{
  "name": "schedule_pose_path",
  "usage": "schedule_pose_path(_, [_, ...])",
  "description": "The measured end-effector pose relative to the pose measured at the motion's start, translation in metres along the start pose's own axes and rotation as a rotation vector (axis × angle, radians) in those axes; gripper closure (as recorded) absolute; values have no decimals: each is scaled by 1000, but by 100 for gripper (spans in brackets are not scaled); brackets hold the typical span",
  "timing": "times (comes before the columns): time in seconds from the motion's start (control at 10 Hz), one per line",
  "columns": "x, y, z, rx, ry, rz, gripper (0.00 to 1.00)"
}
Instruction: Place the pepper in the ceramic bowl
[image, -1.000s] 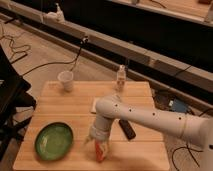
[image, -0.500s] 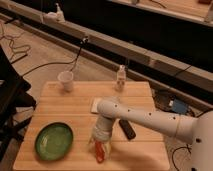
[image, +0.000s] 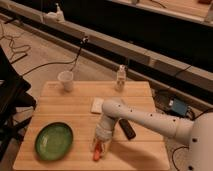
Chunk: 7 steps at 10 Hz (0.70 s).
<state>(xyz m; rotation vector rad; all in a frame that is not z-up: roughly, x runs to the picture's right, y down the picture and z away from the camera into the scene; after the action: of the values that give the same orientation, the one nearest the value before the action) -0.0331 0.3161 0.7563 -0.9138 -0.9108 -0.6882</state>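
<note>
The gripper (image: 99, 148) clasps the slender orange-red pepper (image: 96, 154) low over the pale wooden surface (image: 75, 107). The round, glossy green ceramic bowl (image: 54, 141) sits nearby, apart.

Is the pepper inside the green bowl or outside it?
Outside. The pepper is at the gripper, low over the wooden table, apart from the green bowl, which holds nothing.

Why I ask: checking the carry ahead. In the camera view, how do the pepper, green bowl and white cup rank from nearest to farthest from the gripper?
The gripper is near the table's front edge.
1. pepper, right at it
2. green bowl, left in view
3. white cup, far back
</note>
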Motion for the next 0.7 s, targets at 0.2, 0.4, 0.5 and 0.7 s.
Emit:
schedule_pose_path(0.2, [3,-1,-8,26,13,6,94])
schedule_pose_path(0.4, [1,-15,-37,122,30,29,100])
schedule_pose_path(0.5, [-2,-25,-56,189,36,44,100])
schedule_pose_path(0.7, [-13,-58,-105,368,37,59,100])
